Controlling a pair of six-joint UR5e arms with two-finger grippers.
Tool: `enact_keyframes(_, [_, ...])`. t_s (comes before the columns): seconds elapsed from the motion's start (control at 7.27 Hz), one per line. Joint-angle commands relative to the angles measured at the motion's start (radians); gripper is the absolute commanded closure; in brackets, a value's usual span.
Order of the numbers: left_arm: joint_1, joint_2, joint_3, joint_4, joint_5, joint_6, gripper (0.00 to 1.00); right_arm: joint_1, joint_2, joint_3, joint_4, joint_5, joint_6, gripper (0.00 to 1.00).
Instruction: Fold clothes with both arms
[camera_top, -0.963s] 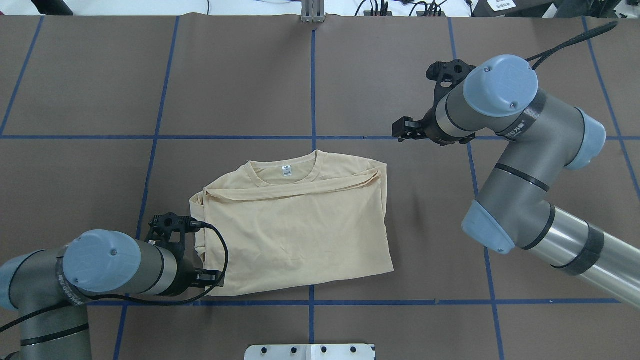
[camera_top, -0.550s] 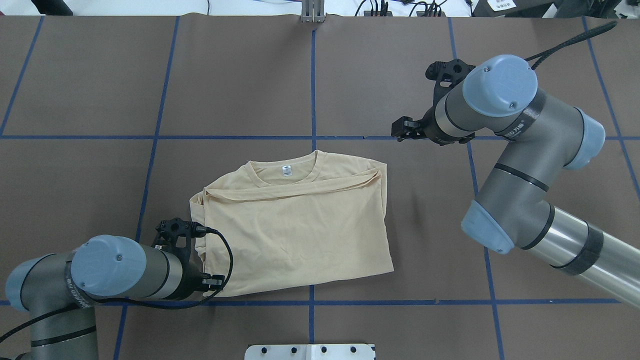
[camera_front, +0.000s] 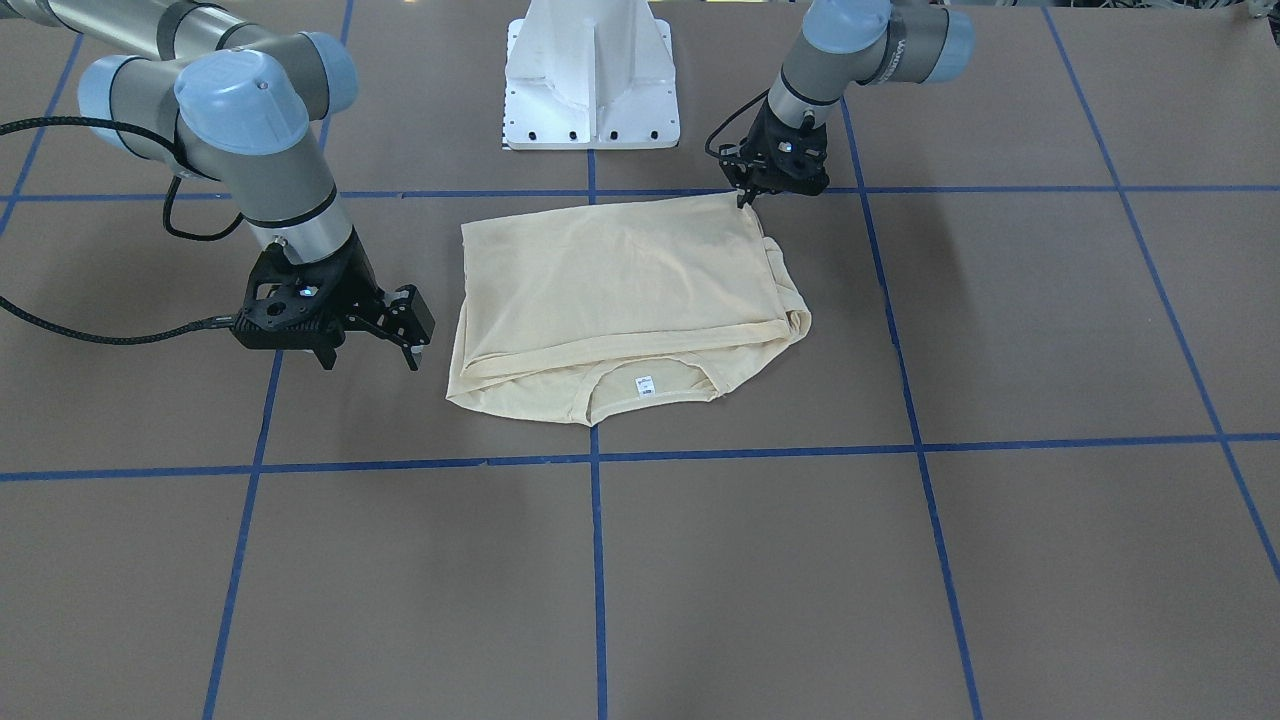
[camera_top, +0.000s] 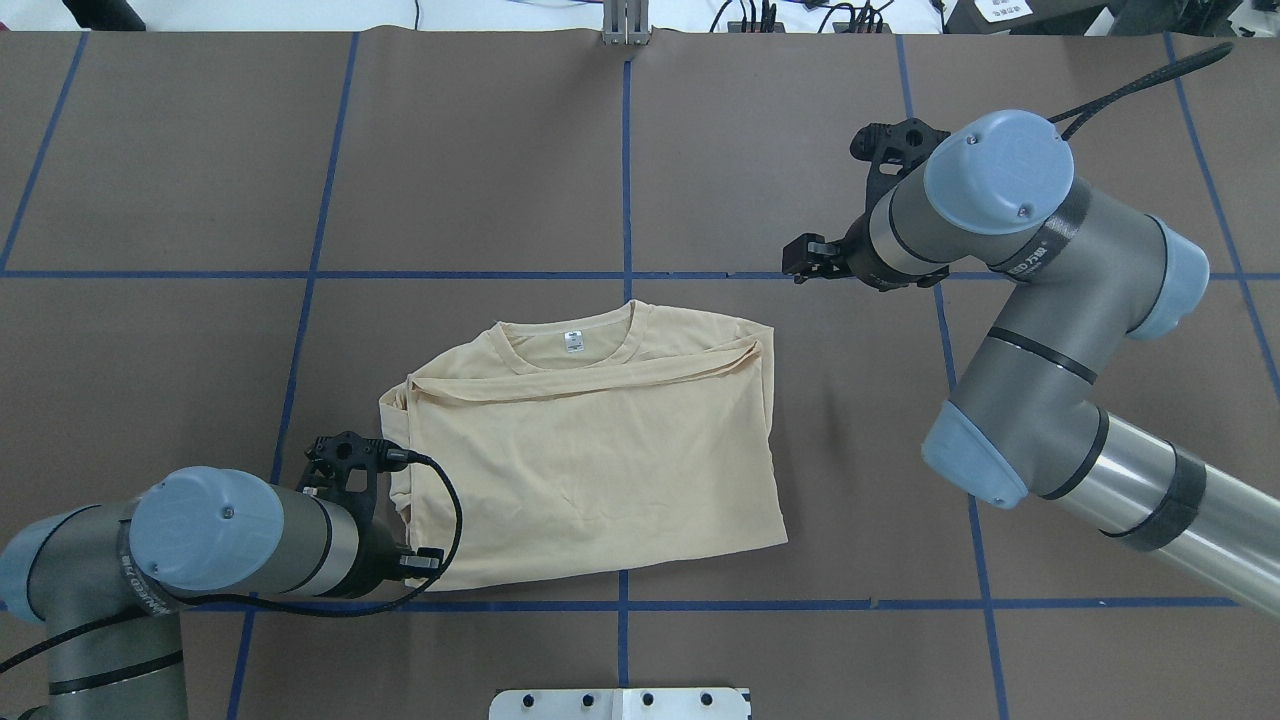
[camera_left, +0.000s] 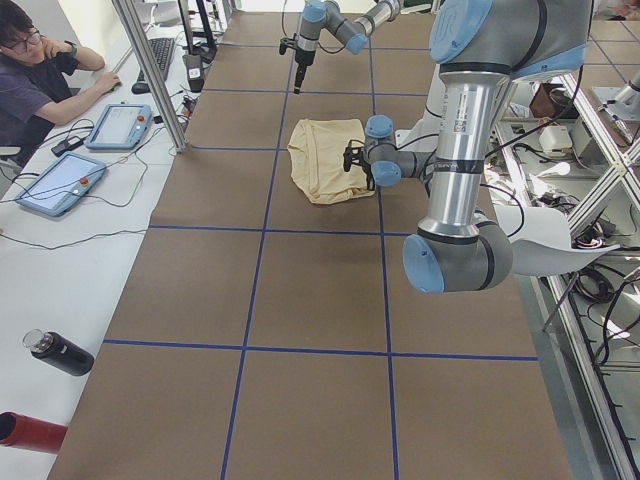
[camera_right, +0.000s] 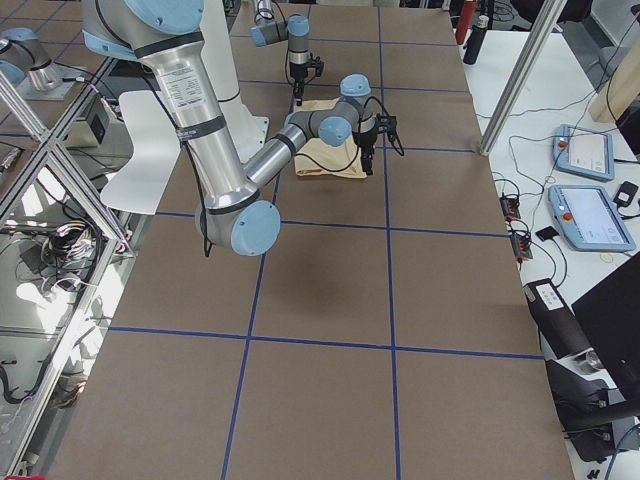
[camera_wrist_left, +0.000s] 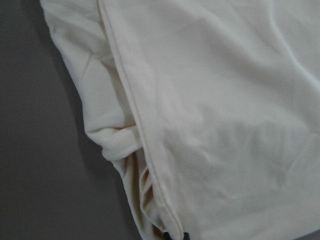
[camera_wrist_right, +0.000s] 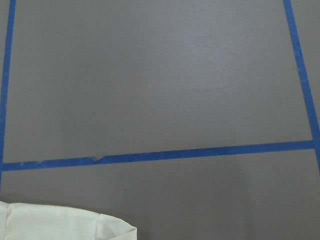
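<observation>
Cream-yellow T-shirt (camera_top: 590, 470) lies part-folded on brown table (camera_top: 450, 180), approx. centre, neck label (camera_top: 574, 341) on the side away from robot. Long axis: across robot, L to R.

Left gripper (camera_front: 748, 196) is at shirt's near-left corner, tips touching fabric edge. Clamped or not: clamped.

Right gripper (camera_front: 368, 352) hangs over bare table off the far-right corner, apart from fabric, jaws spread, nothing held. Shirt lies toward robot and to the L of it.

Left arm (camera_top: 200, 545) is nearer. Judged next: right gripper must close in on its corner before any paired fold.

Qty: 1 shirt, 1 label, 2 arms, 2 grippers.
</observation>
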Motion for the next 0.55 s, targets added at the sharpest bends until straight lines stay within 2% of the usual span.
enact_keyframes(0.0, [-0.08,-0.017,-0.01,0.162,0.002,0.131,1.0,0.0,0.001,0.0,0.001,-0.001,0.001,0.0])
enact_keyframes(0.28, [-0.261,-0.031,0.045,0.175,0.004,0.346,1.0,-0.002,0.005,0.0,0.001,-0.003,0.001,0.0])
enact_keyframes(0.41, [-0.353,-0.101,0.134,0.175,0.011,0.442,1.0,-0.002,0.008,-0.001,0.001,-0.003,0.001,0.0])
